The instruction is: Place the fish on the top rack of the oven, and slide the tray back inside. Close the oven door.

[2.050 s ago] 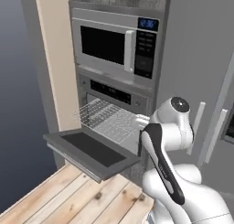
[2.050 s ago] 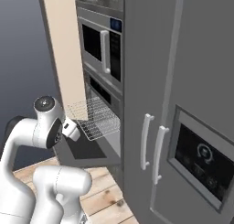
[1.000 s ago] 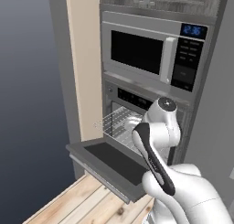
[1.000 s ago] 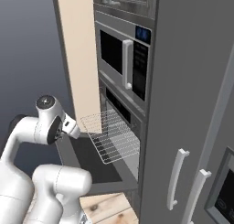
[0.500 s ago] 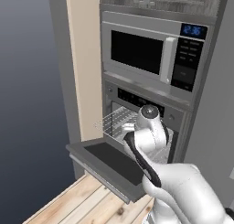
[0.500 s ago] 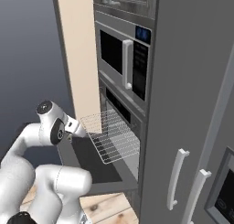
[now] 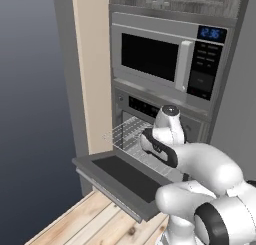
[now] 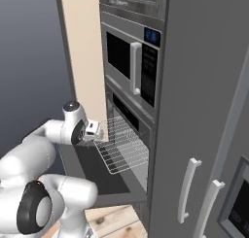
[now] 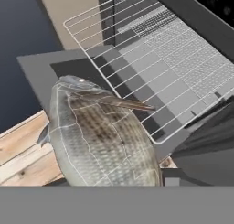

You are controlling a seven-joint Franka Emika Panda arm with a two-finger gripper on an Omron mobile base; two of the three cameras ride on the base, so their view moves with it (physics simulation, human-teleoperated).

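Over open oven door (image 7: pixel 125 176), hand (image 8: pixel 93 129) grips fish (image 9: pixel 98 131); top rack (image 9: pixel 155 67) pulled out.

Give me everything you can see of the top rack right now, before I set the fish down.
The top rack is a thin silver wire grid, rectangular, with a plain rim wire and close parallel bars. It is pulled well out of the oven, level, hanging over the open oven door with a gap beneath. Its back end still sits inside the cavity. Nothing lies on it. In the hand view the fish hangs just short of its near edge, apparently not touching it.
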